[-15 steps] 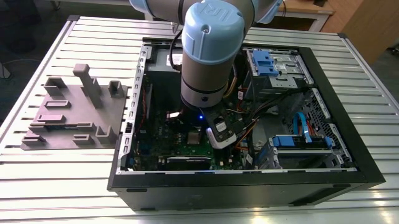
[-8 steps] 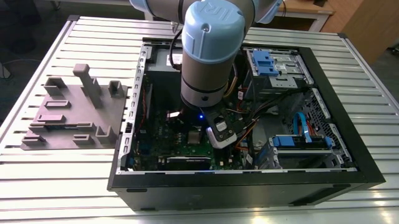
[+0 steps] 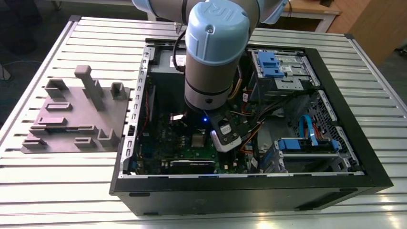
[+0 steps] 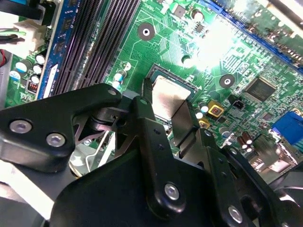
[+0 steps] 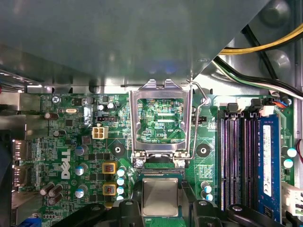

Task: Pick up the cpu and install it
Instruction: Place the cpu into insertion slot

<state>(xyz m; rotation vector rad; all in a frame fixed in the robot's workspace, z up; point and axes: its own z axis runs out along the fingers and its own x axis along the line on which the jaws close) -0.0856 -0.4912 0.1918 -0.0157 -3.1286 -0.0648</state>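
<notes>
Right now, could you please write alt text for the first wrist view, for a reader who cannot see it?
A silver square cpu sits at the open socket of a green motherboard, flanked by the black tool. The metal load plate stands flipped open beside it, with memory slots to one side and a grey metal box beyond.

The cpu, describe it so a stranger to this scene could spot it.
Inside the open black computer case is a green motherboard. Beside its opened metal socket frame lies the cpu: a flat square with a silver-grey top, unlike the black chips around.
</notes>
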